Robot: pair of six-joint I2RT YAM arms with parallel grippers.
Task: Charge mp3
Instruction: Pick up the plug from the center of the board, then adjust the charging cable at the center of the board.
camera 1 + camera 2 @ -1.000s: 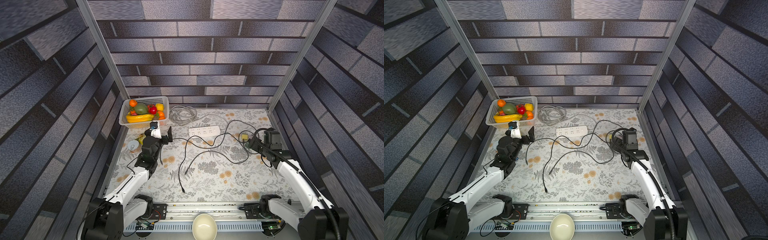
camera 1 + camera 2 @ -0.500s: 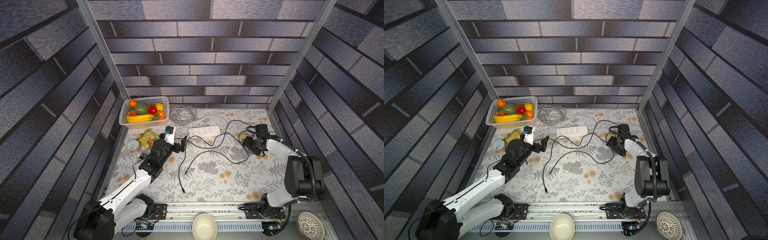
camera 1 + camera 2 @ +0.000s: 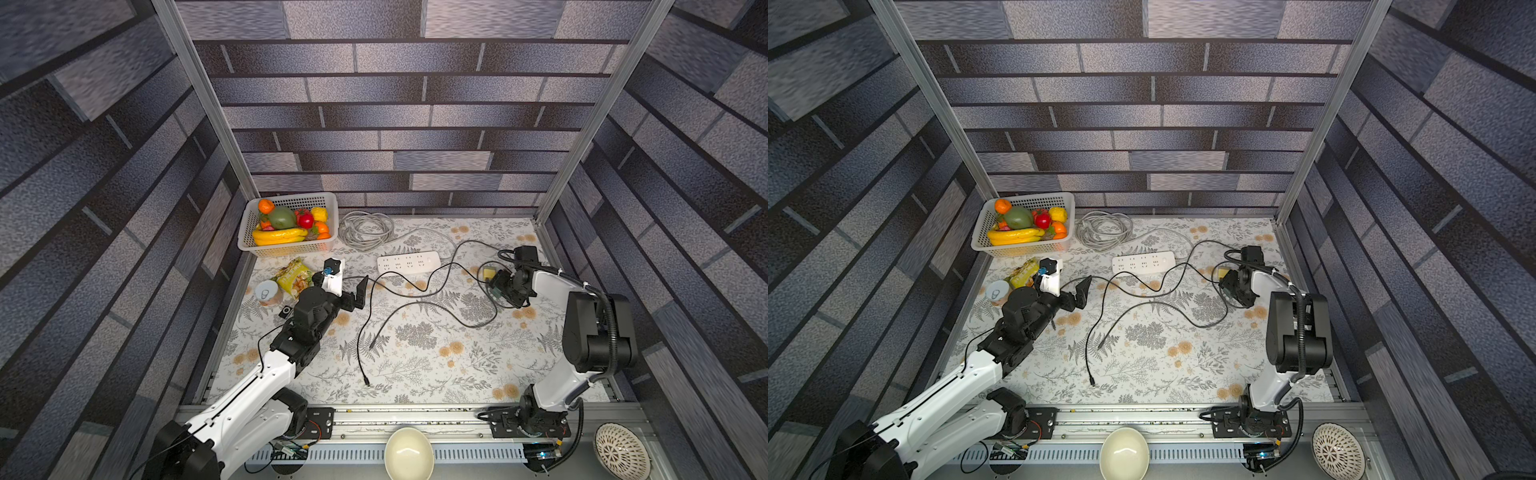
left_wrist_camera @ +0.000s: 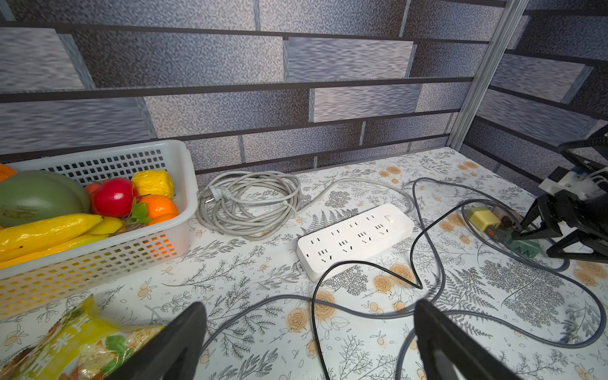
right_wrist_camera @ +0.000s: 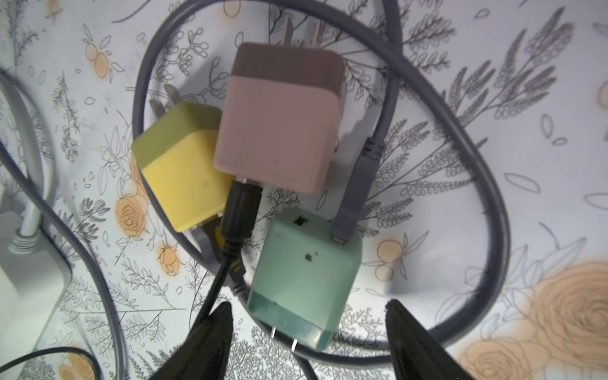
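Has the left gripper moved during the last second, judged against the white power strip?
Yes. The left gripper has moved sideways, closer to the white power strip, and the snack bag that its arm partly hid is now uncovered.

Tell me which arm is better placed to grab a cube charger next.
The right arm. Its open jaws frame the mint-green cube wall charger in the wrist view; the left arm, jaws open, sits far off beside the yellow snack packet.

A white basket [image 3: 291,248] held fruit [image 3: 278,236]. Just in front of it lay a yellow snack bag [image 3: 294,277], a small can [image 3: 267,292] beside that. Well apart from the basket sat a cream bowl [image 3: 408,453] and a lattice dish [image 3: 621,451].
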